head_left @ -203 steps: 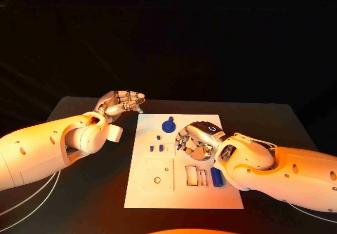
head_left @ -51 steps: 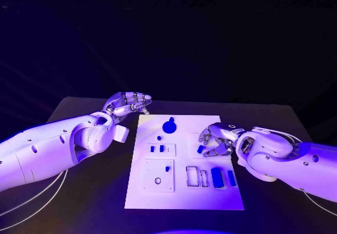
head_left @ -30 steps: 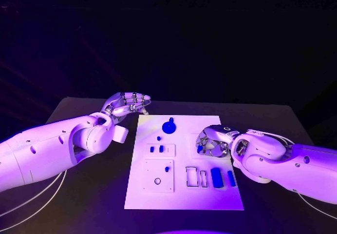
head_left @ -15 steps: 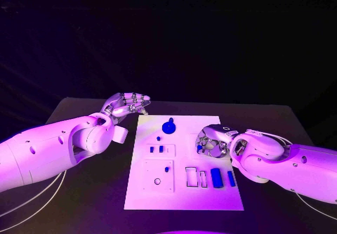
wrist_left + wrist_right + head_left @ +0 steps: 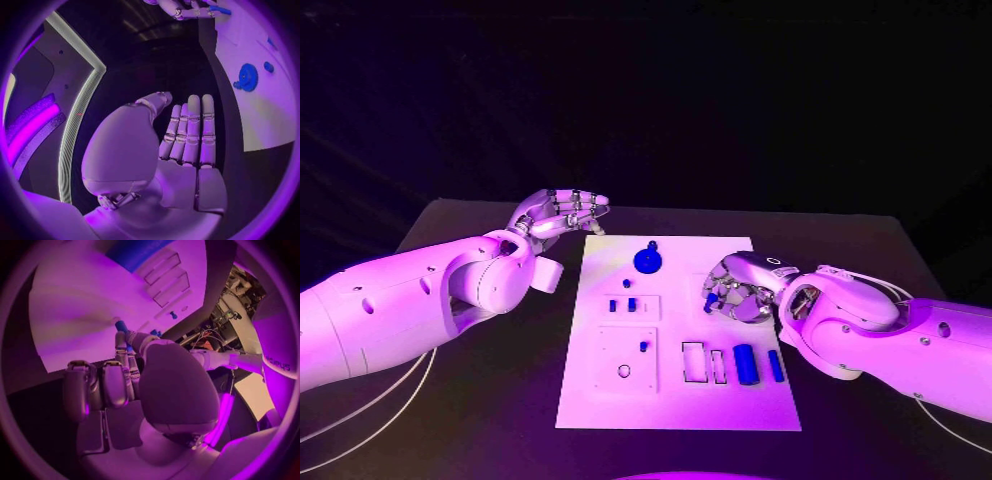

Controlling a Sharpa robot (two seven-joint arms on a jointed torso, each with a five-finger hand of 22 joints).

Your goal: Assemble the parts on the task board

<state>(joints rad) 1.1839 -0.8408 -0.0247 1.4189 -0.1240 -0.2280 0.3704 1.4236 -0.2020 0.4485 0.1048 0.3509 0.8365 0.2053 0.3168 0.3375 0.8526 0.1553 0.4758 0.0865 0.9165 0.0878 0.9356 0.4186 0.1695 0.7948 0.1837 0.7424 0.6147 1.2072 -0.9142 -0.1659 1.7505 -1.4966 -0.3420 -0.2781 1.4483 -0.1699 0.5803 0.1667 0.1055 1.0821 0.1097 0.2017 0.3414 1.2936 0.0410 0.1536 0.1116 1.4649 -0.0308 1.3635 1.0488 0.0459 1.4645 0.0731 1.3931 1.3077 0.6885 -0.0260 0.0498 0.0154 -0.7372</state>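
Quick count: one white task board (image 5: 678, 400) on one black table (image 5: 473, 400), and two silver hands (image 5: 563, 212) (image 5: 737, 288). For blue parts I get one gear (image 5: 648, 260), two long bars (image 5: 746, 365) (image 5: 775, 365), two little blocks (image 5: 613, 306) (image 5: 630, 304), two tiny pegs (image 5: 643, 346), plus one blue bit (image 5: 713, 300) pinched in the right hand's fingers. Also two rectangular slots (image 5: 692, 362) (image 5: 718, 366); anything smaller is too tiny to tally.

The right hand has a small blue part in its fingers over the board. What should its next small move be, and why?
Probably carry the blue part left and nearer, toward the blue peg on the square plate, and lower it. The right hand holds it above bare board, not yet over any recess. The left hand waits off the board's far corner.
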